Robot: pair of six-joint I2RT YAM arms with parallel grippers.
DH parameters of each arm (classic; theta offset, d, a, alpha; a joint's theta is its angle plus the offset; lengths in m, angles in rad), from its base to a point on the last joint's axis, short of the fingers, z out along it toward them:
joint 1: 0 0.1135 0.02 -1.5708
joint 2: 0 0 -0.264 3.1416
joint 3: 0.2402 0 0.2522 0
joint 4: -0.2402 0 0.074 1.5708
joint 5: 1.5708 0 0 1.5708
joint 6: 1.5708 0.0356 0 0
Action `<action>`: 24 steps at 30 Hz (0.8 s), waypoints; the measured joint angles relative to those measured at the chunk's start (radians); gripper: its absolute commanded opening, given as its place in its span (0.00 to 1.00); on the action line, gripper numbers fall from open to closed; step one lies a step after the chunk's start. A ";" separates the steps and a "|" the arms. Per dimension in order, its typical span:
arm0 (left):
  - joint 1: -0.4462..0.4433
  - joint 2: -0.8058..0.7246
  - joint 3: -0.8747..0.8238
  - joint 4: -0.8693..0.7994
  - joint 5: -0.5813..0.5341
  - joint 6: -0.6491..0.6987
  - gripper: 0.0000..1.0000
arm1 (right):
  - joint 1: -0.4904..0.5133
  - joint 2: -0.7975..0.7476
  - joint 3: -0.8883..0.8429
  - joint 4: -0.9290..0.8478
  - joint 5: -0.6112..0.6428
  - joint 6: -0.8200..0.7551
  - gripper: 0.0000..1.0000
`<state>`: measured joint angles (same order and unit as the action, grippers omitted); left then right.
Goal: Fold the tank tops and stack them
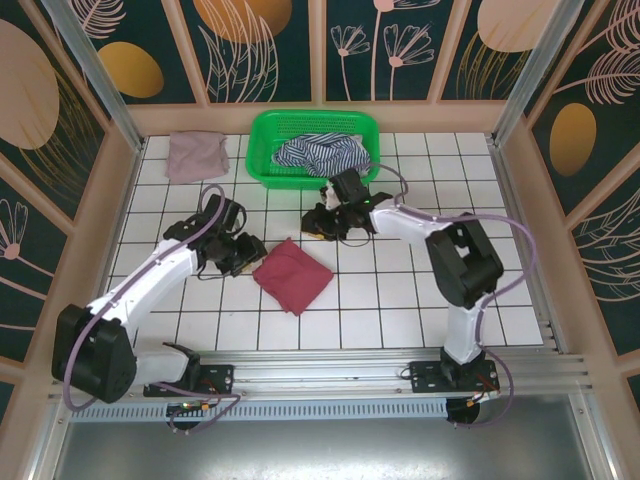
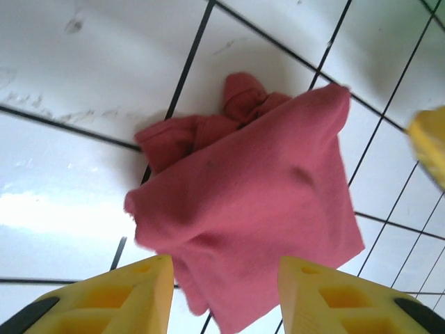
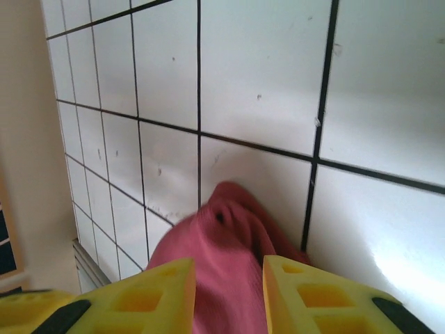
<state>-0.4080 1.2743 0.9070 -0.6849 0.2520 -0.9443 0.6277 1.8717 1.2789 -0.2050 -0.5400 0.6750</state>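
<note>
**Top view.** The folded maroon tank top lies flat near the table's centre. My left gripper sits just beside it at 9 o'clock, and my right gripper is near its upper corner at 1 o'clock. The mauve-pink tank top lies folded at 11 o'clock, well apart from the others. The striped tank top is bunched inside the green basket at 12 o'clock, its shape hard to make out.

**Left wrist view.** My left gripper has its jaws parted, with tile showing beside the cloth between them. The near hem of the maroon tank top is cut off by the bottom of the frame.

**Right wrist view.** My right gripper has its jaws parted, more narrowly. A corner of the maroon tank top runs between them. The fingers possibly brush the cloth, but the contact is hidden.
</note>
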 measured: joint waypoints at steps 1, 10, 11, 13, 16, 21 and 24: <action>-0.014 -0.017 -0.019 0.003 0.001 -0.014 0.48 | -0.002 -0.039 -0.028 -0.001 -0.003 -0.011 0.32; -0.180 -0.031 -0.175 0.164 0.035 -0.198 0.46 | 0.034 -0.218 -0.280 0.076 -0.119 -0.025 0.26; -0.180 -0.010 -0.174 0.190 0.034 -0.202 0.46 | 0.038 -0.207 -0.292 0.086 -0.129 -0.030 0.25; -0.180 0.043 -0.162 0.224 0.025 -0.202 0.46 | 0.043 -0.185 -0.315 0.112 -0.147 -0.037 0.23; -0.170 0.107 -0.151 0.264 0.012 -0.185 0.45 | 0.043 -0.159 -0.348 0.145 -0.169 -0.045 0.23; -0.087 0.149 -0.142 0.274 -0.011 -0.120 0.46 | 0.043 -0.143 -0.392 0.170 -0.185 -0.066 0.23; -0.053 0.182 -0.119 0.278 -0.009 -0.076 0.46 | 0.043 -0.143 -0.407 0.177 -0.192 -0.077 0.24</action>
<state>-0.4610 1.4563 0.7876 -0.4065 0.2432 -1.0199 0.6704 1.7290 0.8722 -0.0284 -0.7322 0.5976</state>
